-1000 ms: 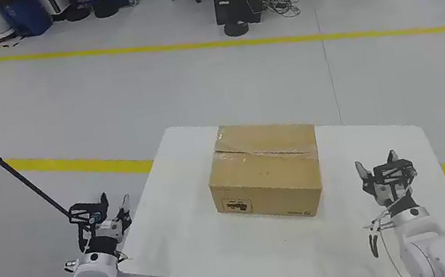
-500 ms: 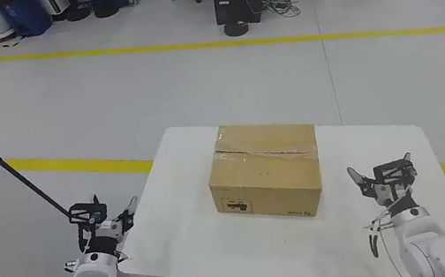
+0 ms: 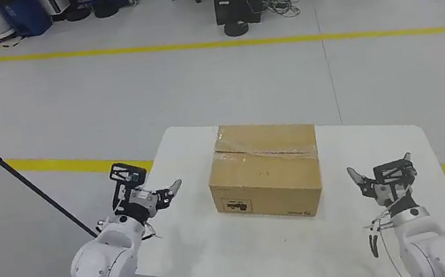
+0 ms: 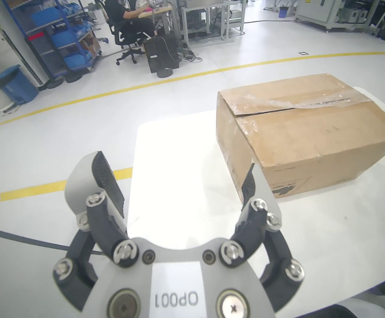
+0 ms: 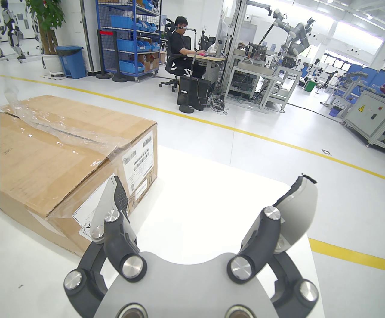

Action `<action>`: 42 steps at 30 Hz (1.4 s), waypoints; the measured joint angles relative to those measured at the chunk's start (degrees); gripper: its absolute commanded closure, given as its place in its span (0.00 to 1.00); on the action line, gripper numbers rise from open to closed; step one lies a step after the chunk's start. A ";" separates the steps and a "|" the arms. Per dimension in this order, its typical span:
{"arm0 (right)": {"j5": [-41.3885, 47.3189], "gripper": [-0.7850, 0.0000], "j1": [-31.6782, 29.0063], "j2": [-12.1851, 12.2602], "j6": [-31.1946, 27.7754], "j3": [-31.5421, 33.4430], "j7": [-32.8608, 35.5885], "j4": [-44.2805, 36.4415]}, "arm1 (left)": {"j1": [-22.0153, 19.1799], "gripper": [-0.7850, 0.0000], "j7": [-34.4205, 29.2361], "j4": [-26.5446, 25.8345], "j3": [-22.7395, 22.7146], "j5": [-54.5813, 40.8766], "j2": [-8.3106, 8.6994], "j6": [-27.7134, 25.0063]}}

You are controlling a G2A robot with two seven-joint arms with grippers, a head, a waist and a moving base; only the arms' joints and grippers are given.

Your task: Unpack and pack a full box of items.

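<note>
Near the middle of the white worktop (image 3: 197, 250): one brown cardboard box (image 3: 264, 170), flaps closed, top seam covered by crinkled clear tape (image 4: 288, 102) lifting loose in places. On the box's left side, near it but apart — left gripper (image 4: 176, 162), above the worktop, fingers spread wide, holding nothing. On the other side, toward the worktop's edge — right gripper (image 5: 210, 179), likewise wide and empty, clear of the box. White labels (image 5: 140, 168) on the box end facing it.
</note>
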 measured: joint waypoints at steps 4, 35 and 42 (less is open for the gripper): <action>0.00 0.00 0.00 0.00 0.00 0.00 0.00 0.00 | -5.48 0.00 -10.93 0.61 3.52 -4.20 -0.42 -0.61; 0.00 0.00 0.00 0.00 0.00 0.00 0.00 0.00 | -17.83 0.00 -29.47 3.13 4.32 -28.67 -1.19 1.75; 0.00 0.00 0.00 0.00 0.00 0.00 0.00 0.00 | -29.28 0.00 -35.47 10.98 8.68 -42.28 -2.32 3.92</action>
